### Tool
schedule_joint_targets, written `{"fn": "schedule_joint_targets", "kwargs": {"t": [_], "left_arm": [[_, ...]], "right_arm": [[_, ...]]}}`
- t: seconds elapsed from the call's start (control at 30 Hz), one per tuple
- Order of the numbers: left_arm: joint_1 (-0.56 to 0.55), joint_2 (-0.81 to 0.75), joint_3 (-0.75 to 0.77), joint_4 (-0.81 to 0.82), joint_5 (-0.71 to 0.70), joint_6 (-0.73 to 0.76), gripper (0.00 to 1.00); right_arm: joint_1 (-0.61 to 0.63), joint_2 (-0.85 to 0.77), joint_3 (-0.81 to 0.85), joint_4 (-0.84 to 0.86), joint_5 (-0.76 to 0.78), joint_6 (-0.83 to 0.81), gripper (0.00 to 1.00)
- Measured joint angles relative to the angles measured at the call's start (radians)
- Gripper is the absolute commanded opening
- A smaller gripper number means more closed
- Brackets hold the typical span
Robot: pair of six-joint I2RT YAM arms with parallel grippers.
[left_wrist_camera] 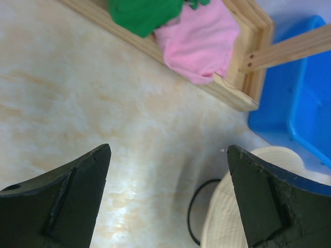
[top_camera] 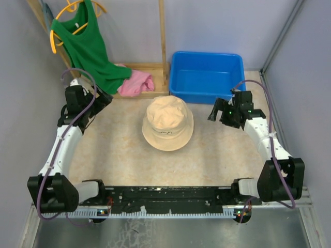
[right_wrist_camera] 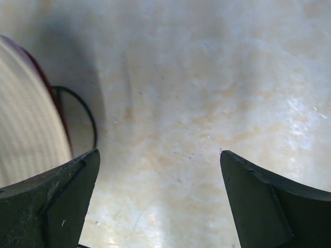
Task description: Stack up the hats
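**While both pincers gaped empty, the beige hat (top_camera: pixel 167 124) lay between them**

Out over the counter (top_camera: pixel 114 150), the left pincer (top_camera: pixel 103 99) and the right pincer (top_camera: pixel 214 111) each had fingers spread wide and held nothing. The beige hat sat crown up between them, touching neither and nearer the right one. From the right wrist, a sliver of dark red hat (right_wrist_camera: pixel 53 103) showed under its brim, and a black cord (right_wrist_camera: pixel 90 116) looped out onto the counter. Farther back stood a blue bin (top_camera: pixel 207 75). Left of it was a wooden rack (top_camera: pixel 147 67), with a pink cloth (top_camera: pixel 135 83) at its foot and a green shirt (top_camera: pixel 85 46) hanging above.
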Motion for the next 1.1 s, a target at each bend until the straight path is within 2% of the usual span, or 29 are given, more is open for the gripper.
{"fn": "schedule_joint_targets", "kwargs": {"t": [0.13,0.27,0.37,0.43,0.53,0.77,0.9,0.97,1.1], "left_arm": [[0.000,-0.061,-0.047,0.026,-0.122,0.098,0.99],[0.000,-0.192,-0.302,0.231,-0.198,0.246,0.99],[0.001,-0.250,-0.551,0.462,-0.249,0.321,0.99],[0.003,-0.259,-0.729,0.684,-0.260,0.380,0.99],[0.004,-0.191,-0.925,0.994,-0.277,0.417,1.00],[0.004,0.129,-0.916,1.393,-0.154,0.519,0.99],[0.004,0.326,-0.926,1.666,-0.079,0.570,0.99],[0.004,0.405,-0.948,1.740,-0.053,0.585,0.99],[0.004,0.409,-0.960,1.796,-0.049,0.588,0.99]], "right_arm": [[0.000,-0.008,0.000,-0.090,0.085,-0.040,0.99],[0.000,-0.044,0.000,-0.119,0.103,-0.054,0.99],[0.000,-0.071,0.000,-0.118,0.083,-0.054,0.99],[0.000,-0.076,0.000,-0.116,0.068,-0.054,0.99],[0.000,-0.077,-0.001,-0.116,0.056,-0.054,0.99],[0.000,-0.077,-0.001,-0.115,0.078,-0.054,0.99],[0.000,-0.072,-0.001,-0.100,0.166,-0.056,0.99],[0.000,-0.056,-0.001,-0.082,0.201,-0.088,0.99],[0.000,-0.004,-0.008,-0.011,0.257,-0.196,0.99]]}}
